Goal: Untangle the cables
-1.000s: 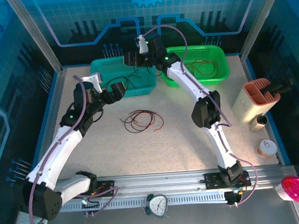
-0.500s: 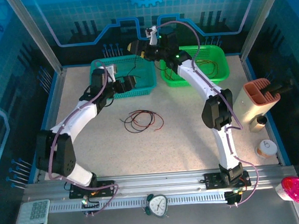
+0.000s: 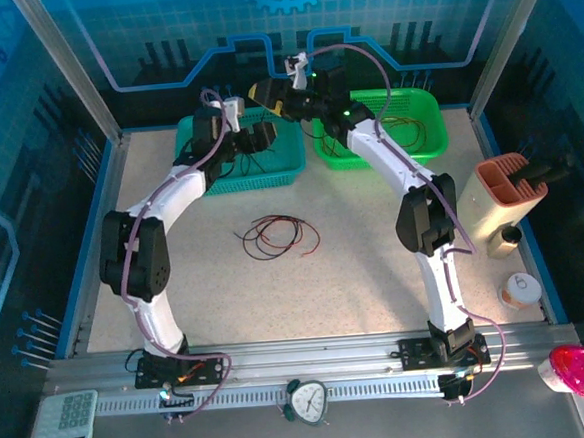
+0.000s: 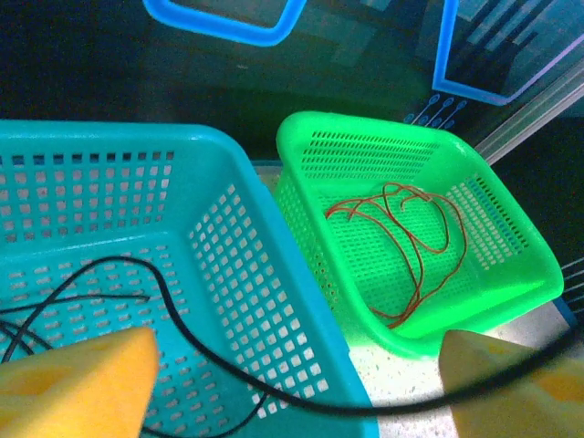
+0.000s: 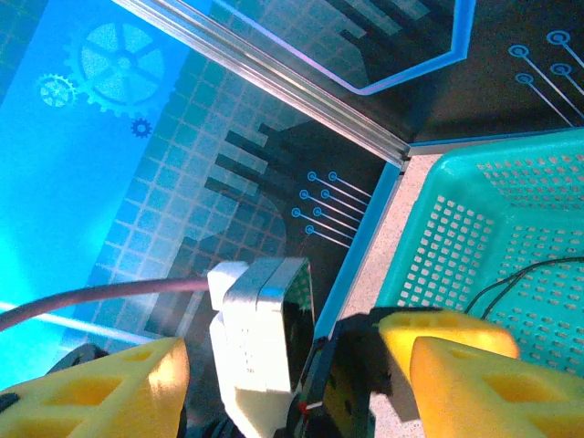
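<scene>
We see the left gripper (image 4: 292, 383) at twelve o'clock, jaws wide, gripping nothing. A black cable (image 4: 173, 301) seemingly drapes across it into the teal basket (image 4: 274, 265), sorted by colour. Red cables (image 4: 420, 228) lie in the green basket (image 4: 365, 151). The right gripper (image 5: 274, 374) has its jaws apart, empty. A tangle (image 3: 276, 235) sits at the centre of the desk (image 3: 367, 284).

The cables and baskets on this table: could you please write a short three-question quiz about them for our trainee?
1. True or false: the green perforated plastic basket is empty.
2. Where does the loose tangle of thin red and black cables lie? A: in the teal basket. B: on the speckled table between the arms. C: in the green basket.
3. Fill in: the thin cable running across the gap between the left claw's fingers is ____.
Key: 1 false; 2 B; 3 black.
</scene>
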`<state>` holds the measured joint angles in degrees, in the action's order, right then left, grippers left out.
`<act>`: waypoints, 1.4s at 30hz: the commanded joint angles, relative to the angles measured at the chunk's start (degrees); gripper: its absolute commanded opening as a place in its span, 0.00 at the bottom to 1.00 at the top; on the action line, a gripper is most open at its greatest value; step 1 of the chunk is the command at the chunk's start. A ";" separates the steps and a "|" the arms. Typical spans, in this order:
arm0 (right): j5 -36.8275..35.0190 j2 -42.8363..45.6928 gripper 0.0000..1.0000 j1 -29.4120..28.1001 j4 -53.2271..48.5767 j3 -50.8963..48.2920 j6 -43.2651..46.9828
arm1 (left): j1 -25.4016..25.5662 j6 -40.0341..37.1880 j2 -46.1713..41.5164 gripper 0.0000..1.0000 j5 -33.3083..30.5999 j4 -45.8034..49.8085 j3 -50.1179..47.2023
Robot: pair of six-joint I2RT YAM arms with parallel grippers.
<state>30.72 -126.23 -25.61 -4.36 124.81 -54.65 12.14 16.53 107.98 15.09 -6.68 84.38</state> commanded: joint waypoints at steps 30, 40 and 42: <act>-3.22 20.60 0.66 1.55 -0.21 -15.89 8.60 | -5.49 -4.98 6.07 0.05 -12.90 21.27 10.07; -11.59 36.15 0.67 0.21 -5.25 -30.65 18.10 | -6.16 -5.06 15.54 0.39 -20.29 45.39 25.66; -13.09 38.41 0.67 -0.28 -6.85 -32.60 20.02 | -6.24 -4.80 16.57 0.50 -22.14 48.88 28.47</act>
<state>21.39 -91.46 -24.86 -8.12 94.28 -39.79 6.15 12.01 123.00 -3.11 31.83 108.73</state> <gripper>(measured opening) 0.665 0.461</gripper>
